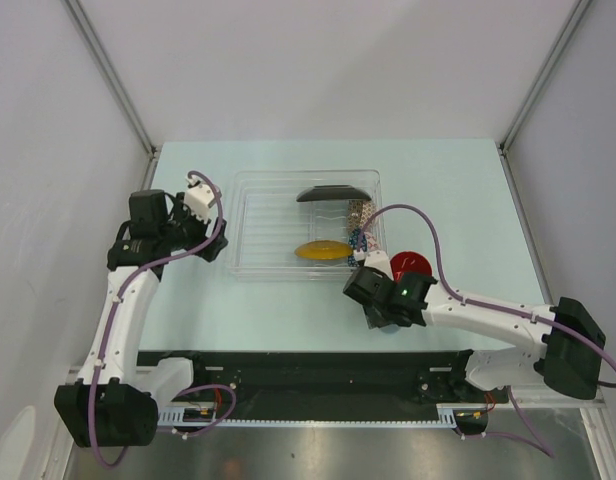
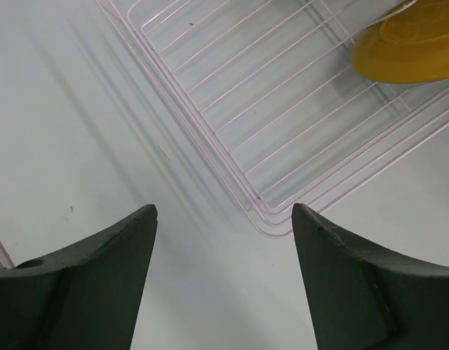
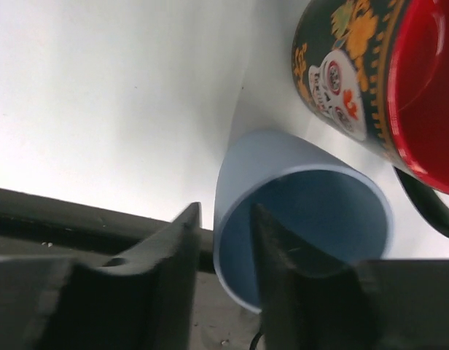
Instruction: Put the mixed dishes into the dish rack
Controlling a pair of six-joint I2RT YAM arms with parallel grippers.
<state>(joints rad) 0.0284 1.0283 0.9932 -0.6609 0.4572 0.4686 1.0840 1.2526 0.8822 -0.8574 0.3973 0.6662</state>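
Note:
The clear dish rack [image 1: 240, 228] holds the black square plate [image 1: 335, 194] on edge, the yellow saucer [image 1: 321, 250], and the beige bowl [image 1: 360, 213] and blue bowl [image 1: 359, 242] at its right wall. The red-inside dark mug [image 1: 413, 263] stands on the table right of the rack. My right gripper [image 1: 380, 290] is beside it. In the right wrist view the right gripper [image 3: 224, 215] is closing on the wall of the small light-blue cup [image 3: 312, 211], one finger inside, next to the mug [image 3: 341, 65]. My left gripper [image 2: 224, 219] is open and empty over the table at the rack's corner [image 2: 264, 219].
The yellow saucer [image 2: 414, 44] shows at the top right of the left wrist view. The black rail [image 1: 318, 365] runs along the near table edge, close to the right gripper. Grey walls close in the left and right sides.

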